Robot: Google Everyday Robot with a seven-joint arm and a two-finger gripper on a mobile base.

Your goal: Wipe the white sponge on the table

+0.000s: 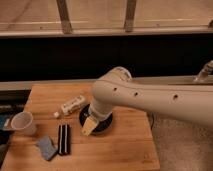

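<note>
**Camera view**

- Table (125, 150): a light-brown wooden butcher-block top with visible plank grain. It is set before a dark wall panel.
- Arm (150, 97): a thick, off-white arm is seen entering from the right edge and bending down over the middle of the table. A dark round bowl (103, 119) is set on the table beneath its lower end.
- Gripper (90, 123): it is located well above the table's middle, over the bowl, and is pointed down and toward the left front. It is largely hidden by the arm, so whether it is clamped or released cannot be told.
- White sponge (87, 129): a small cream block is seen at the gripper's tip, near the table's centre. It is not being pressed to the tabletop.
- White tube (71, 105): it is laid at a tilt just left of the bowl, with its narrow end toward the left front.
- Paper cup (23, 123): it is stood upright near the table's left edge, well apart from the sponge.
- Light-blue pad (46, 148): it is laid flat at the left front.
- Black bar (63, 139): a dark oblong marked with two pale lines along its length. It is laid front to back, just beside the pad and between the pad and the sponge.
</note>
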